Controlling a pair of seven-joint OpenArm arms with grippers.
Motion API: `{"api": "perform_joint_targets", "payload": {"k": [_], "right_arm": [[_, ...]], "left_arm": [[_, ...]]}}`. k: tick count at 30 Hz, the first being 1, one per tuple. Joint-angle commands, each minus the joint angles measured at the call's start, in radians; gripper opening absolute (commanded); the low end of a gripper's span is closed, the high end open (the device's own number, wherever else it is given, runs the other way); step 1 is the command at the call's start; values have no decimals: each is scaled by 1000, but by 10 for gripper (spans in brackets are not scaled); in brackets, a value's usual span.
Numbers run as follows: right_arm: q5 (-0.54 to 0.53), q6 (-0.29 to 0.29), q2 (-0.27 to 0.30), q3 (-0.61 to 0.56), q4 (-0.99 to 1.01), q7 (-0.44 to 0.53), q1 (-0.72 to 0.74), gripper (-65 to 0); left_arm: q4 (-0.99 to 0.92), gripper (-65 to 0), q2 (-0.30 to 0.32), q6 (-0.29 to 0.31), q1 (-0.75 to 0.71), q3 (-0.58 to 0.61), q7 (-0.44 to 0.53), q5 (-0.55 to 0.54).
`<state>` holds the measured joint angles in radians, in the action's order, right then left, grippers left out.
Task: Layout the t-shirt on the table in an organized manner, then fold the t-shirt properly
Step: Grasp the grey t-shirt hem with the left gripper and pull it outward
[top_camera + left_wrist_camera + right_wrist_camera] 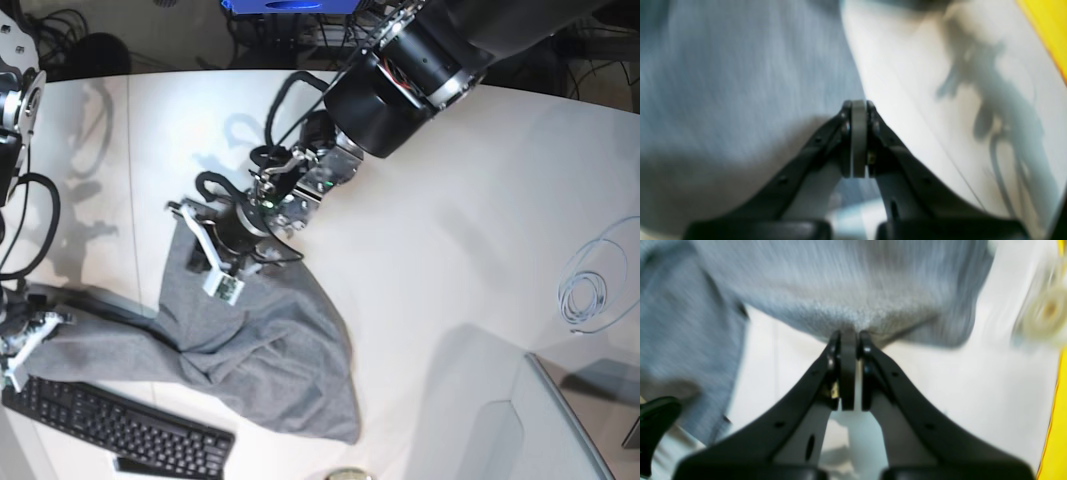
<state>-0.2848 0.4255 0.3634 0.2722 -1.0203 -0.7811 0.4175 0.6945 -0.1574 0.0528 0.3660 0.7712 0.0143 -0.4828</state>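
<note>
White table, t-shirt, keyboard, cable

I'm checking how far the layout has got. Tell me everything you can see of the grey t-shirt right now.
The heather-grey soft knit t-shirt is not laid flat: it hangs stretched and creased between both arms, its lower part bunched on the smooth white tabletop beside the black keyboard. The left hand is shut on one raised edge, the right hand is shut on the other end. Both wrist views show pinched cloth, blurred.
</note>
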Motion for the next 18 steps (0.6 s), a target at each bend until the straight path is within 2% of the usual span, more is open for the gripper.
{"api": "perform_joint_targets", "payload": {"k": [1, 2, 5, 9, 12, 14, 18], "right_arm": [[-3, 0, 18, 5, -13, 5, 10, -644], [-3, 0, 18, 5, -13, 5, -2, -644], [-6, 0, 16, 6, -19, 5, -15, -644], [-6, 0, 9, 6, -90, 5, -56, -644], [-8, 0, 7, 3, -142, 4, -81, -644], [-8, 0, 7, 8, -174, -30, -95, -644], [-9, 0, 6, 8, -269, -100, -138, -644]], "left_arm": [[6, -650, 0, -3, 14, 21, 40, -6], [-2, -650, 0, -9, 20, 43, 51, -7], [-85, -650, 0, -81, 52, 55, 48, -3], [-213, -650, 0, -86, 78, 49, 54, -1], [-235, -650, 0, -86, 89, 55, 46, 0], [-235, -650, 6, -86, 83, 57, 43, 2], [-200, -650, 74, -86, 44, 50, -67, 2]]}}
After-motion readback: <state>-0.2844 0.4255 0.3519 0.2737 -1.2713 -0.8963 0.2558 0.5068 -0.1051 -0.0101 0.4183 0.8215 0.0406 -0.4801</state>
